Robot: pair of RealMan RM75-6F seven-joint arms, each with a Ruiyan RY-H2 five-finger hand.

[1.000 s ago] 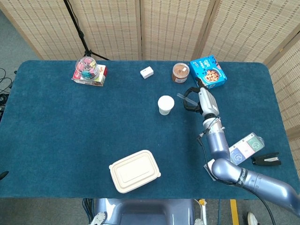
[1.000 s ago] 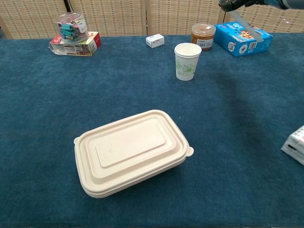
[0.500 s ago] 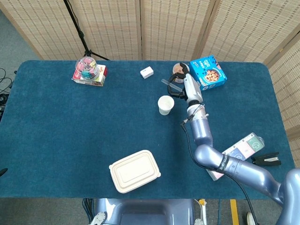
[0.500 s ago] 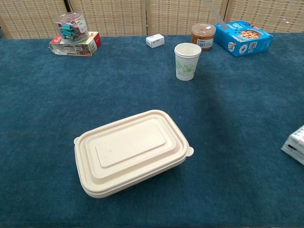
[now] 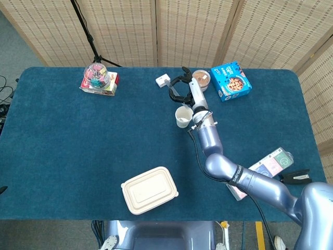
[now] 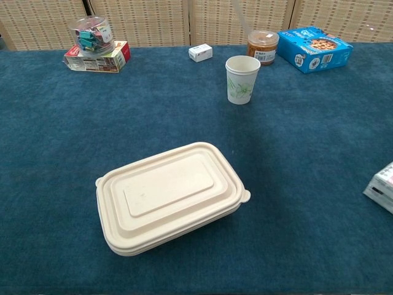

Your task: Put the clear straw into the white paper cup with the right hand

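Chest view, nearest the camera: a beige lidded food container (image 6: 172, 196), closed, contents unseen; beyond it the white paper cup (image 6: 242, 79) stands upright on the blue table (image 6: 307, 160), its visible interior showing nothing inside; the clear straw (image 6: 241, 16) hangs slanted above the cup, lower end over the rim, not inside. Head view: the right hand (image 5: 183, 89) sits above the cup's far side, fingers curled, seemingly on the straw, grip unclear; behind, a brown-filled jar (image 5: 200, 79), a blue box (image 5: 231, 80), a clip-filled jar (image 5: 98, 74).
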